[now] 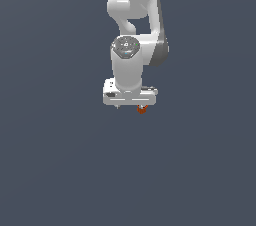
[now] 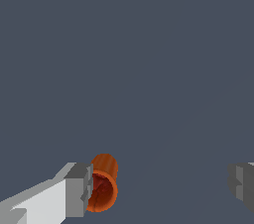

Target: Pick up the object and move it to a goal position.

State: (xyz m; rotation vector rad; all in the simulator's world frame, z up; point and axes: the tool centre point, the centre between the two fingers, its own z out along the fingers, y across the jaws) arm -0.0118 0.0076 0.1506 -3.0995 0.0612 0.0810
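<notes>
Exterior view: the arm points straight down, and the object peeks out just under the white bar of the claw, toward the exterior view's right end. Whether it rests on the desk or hangs in the air cannot be told.

Wrist view: the claw stands wide open, gripping nothing. The object, an orange-red cup-like lump, touches the pad of one finger; the other finger is well apart.

This looks like the grasping step. Next, centre the claw over the object and close it before lifting toward the goal.
</notes>
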